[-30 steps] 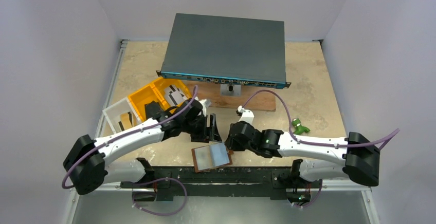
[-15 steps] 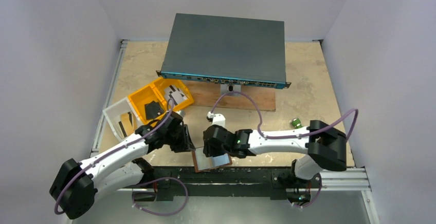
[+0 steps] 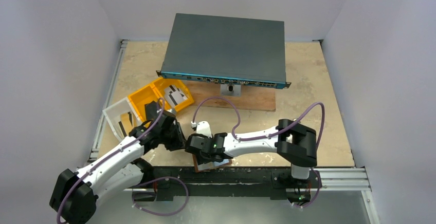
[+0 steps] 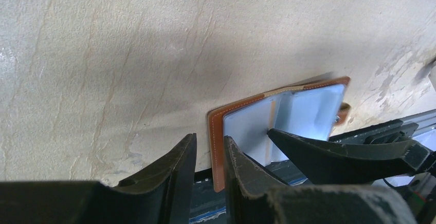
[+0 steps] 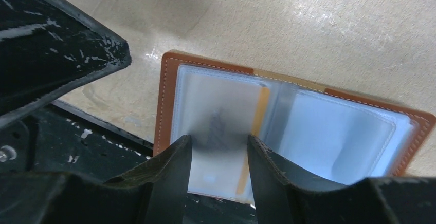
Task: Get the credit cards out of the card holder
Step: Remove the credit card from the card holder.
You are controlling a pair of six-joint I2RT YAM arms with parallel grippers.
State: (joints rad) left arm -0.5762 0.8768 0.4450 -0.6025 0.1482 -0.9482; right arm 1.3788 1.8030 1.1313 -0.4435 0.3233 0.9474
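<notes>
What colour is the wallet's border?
Brown with pale stitching; the wallet shows best in the right wrist view.

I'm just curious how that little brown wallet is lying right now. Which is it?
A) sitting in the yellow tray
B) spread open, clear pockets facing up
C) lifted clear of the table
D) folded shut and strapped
B: the card holder lies spread open on the table, pale clear pockets up, beneath the open right gripper.

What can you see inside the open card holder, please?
Pale clear pockets; one shows an orange strip and a dark smudge. The right gripper hides part of it; contents otherwise unclear.
</notes>
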